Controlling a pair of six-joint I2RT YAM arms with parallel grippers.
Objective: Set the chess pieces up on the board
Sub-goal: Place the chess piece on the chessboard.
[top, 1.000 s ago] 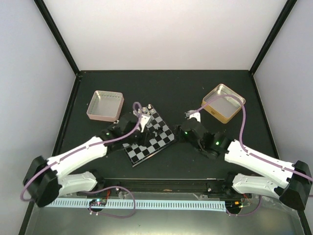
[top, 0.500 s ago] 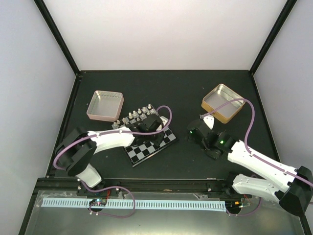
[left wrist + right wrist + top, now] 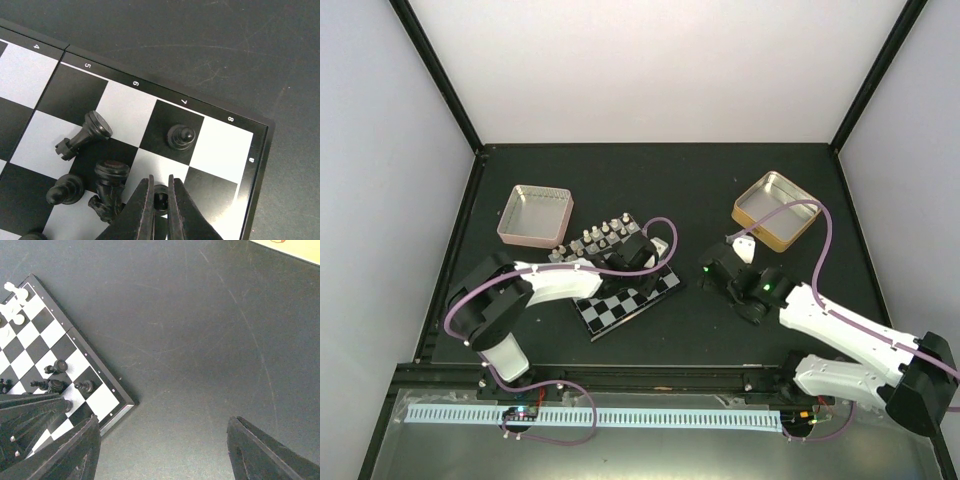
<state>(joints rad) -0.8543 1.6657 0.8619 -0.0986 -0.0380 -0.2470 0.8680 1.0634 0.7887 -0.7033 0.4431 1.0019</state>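
The board [image 3: 616, 308] lies tilted at table centre-left. Pale chess pieces [image 3: 592, 238] stand in a row along its far-left edge. In the left wrist view my left gripper [image 3: 160, 189] is shut on a small black piece [image 3: 161, 199] standing over a white square near the board's right corner [image 3: 250, 150]. Close by, a black pawn [image 3: 180, 136] stands upright, one black piece [image 3: 85, 134] lies toppled, and other black pieces [image 3: 109, 176] cluster beside the fingers. My right gripper [image 3: 160, 452] hovers open over bare table just right of the board [image 3: 50, 352], holding nothing.
A pink tin [image 3: 535, 213] sits behind the board to the left, empty inside. A gold tin [image 3: 777, 210] stands at the back right, its corner [image 3: 295, 250] showing in the right wrist view. Dark table [image 3: 200, 340] lies between board and gold tin.
My left gripper has swung from the board's middle to its right side. The right gripper has shifted only slightly.
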